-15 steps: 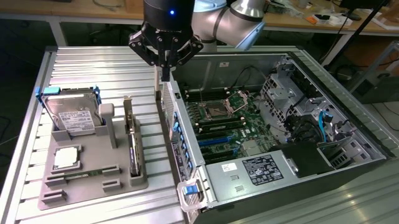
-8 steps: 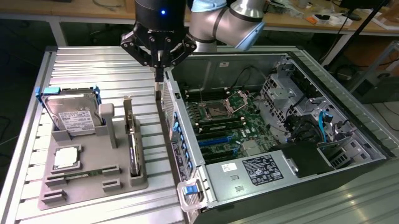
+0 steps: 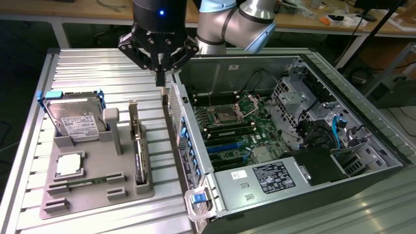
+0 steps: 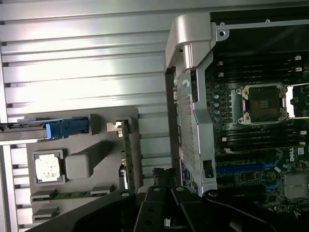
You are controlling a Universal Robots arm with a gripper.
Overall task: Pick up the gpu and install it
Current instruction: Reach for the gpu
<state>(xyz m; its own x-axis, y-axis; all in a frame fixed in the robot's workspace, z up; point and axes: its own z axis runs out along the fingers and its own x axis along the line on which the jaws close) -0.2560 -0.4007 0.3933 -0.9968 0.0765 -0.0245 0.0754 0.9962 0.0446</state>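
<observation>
Count on the ribbed metal table (image 3: 97, 68):
- One grey moulded holder (image 3: 97, 195), on the exterior view's left.
- In it: one silver hard drive with white label (image 3: 77, 119), one thin dark gpu card (image 3: 138, 158) on edge, one small square silver-topped chip (image 3: 69, 165) and one thin green memory stick (image 3: 81, 183).
- One open black computer case (image 3: 185, 117), on the right.
- One robot arm (image 3: 240, 19).
- One black gripper (image 3: 160, 78).
</observation>
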